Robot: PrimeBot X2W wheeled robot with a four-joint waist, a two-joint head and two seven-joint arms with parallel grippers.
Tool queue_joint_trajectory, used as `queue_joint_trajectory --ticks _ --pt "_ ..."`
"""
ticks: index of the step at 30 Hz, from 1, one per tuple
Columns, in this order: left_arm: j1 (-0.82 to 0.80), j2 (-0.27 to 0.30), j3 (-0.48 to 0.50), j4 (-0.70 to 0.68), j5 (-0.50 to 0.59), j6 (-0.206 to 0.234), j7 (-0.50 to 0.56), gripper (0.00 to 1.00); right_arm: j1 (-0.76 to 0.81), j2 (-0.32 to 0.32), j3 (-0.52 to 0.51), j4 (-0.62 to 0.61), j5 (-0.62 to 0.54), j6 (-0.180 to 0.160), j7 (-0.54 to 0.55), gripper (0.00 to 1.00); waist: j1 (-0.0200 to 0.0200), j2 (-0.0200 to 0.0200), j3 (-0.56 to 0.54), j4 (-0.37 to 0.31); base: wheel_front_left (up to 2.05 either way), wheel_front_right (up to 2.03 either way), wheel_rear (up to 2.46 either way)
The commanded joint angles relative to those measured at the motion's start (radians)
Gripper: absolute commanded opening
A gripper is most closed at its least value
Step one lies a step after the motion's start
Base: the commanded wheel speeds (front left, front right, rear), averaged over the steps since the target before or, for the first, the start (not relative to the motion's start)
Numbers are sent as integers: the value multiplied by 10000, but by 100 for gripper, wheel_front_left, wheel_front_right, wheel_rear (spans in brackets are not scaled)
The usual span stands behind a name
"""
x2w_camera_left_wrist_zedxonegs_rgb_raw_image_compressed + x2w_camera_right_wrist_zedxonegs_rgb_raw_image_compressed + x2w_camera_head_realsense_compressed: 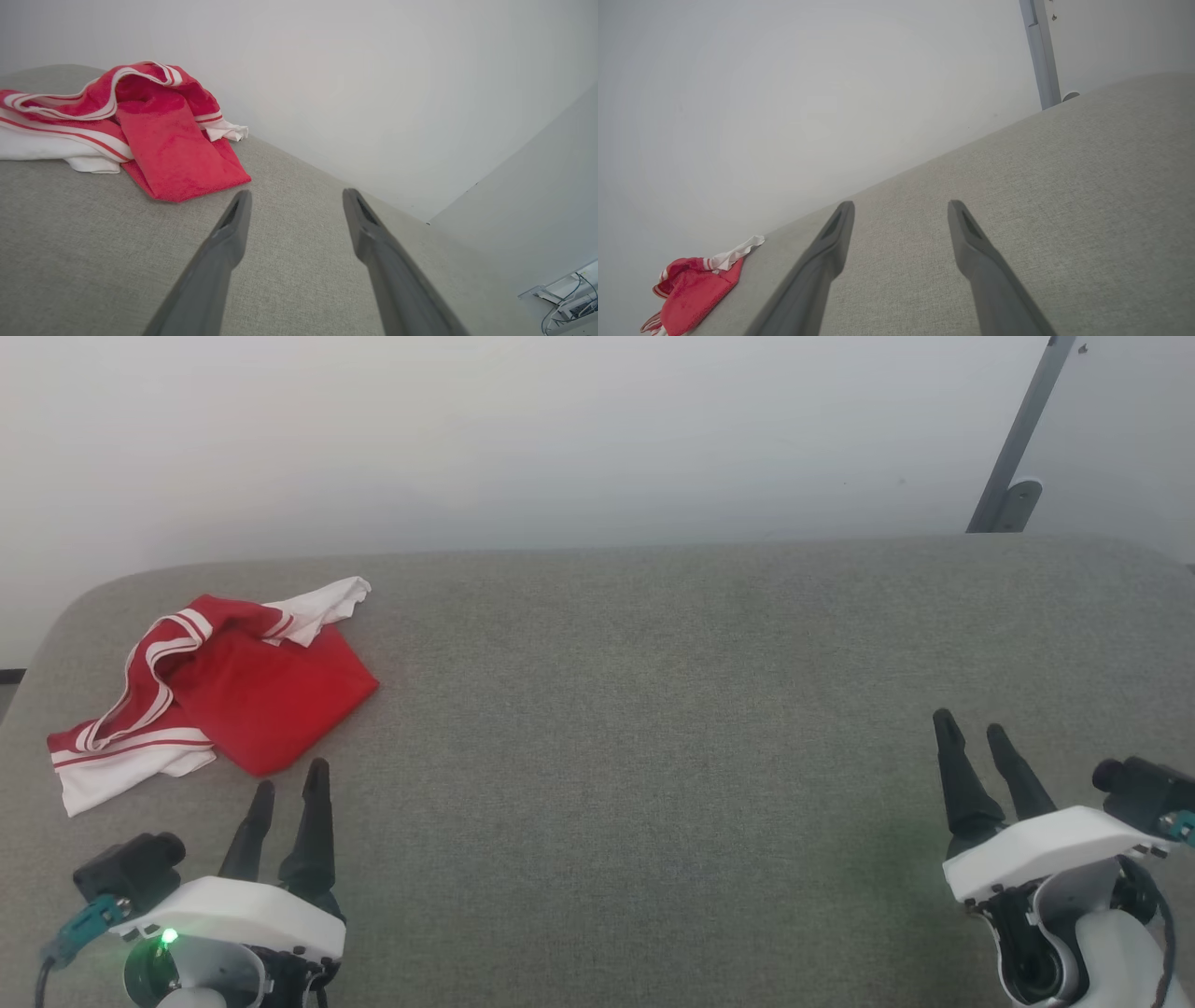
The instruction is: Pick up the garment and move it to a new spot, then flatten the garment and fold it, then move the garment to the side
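Broadly, a wide grey fabric-covered surface (653, 756) takes up most of the head view. Behind it is a pale wall (560, 429), with a slanted grey metal post (1018, 439) at the upper right of the frame.

Next in size is the garment (233, 695), crumpled in a loose heap at the left of the frame, near the surface's rounded far-left corner. A red panel faces up and striped red-and-white trim loops over the top of it. White sleeve cloth spills out at the lower left and upper right of the heap. No number print can be seen as it lies.

Judging by that, the first step is in hand and not yet begun: the garment has to be picked up and carried to a fresh spot. The bare middle of the surface looks the likely place.

The next move, I judge, calls for the left gripper (291, 775), at the lower left of the frame, to reach a little forward and down onto the red edge just beyond it and pinch cloth there. Its two dark fingers (316, 821) are spread apart and empty. They point up-frame at the heap, near it but not touching.

The right gripper (970, 721) sits at the lower right of the frame, well apart from the garment. It is likewise spread wide with nothing in it, and is angled slightly up and to the left.
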Motion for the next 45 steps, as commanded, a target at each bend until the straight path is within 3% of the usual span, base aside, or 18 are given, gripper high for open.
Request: queue_joint_trajectory --ticks 1,23,45 --pt "-148 120 -50 -155 424 53 -118 100 -337 -43 9 -53 -447 3 -126 100 0 0 -2 4 0 0 0" --pt "-154 403 -251 7 2557 230 -735 100 -674 -162 16 379 -3168 4 -756 100 0 0 -34 -8 0 0 0" --pt "-48 178 178 474 4040 -262 -1211 100 -766 -185 -165 565 -4741 4 -1232 100 0 0 -152 -80 0 0 0"
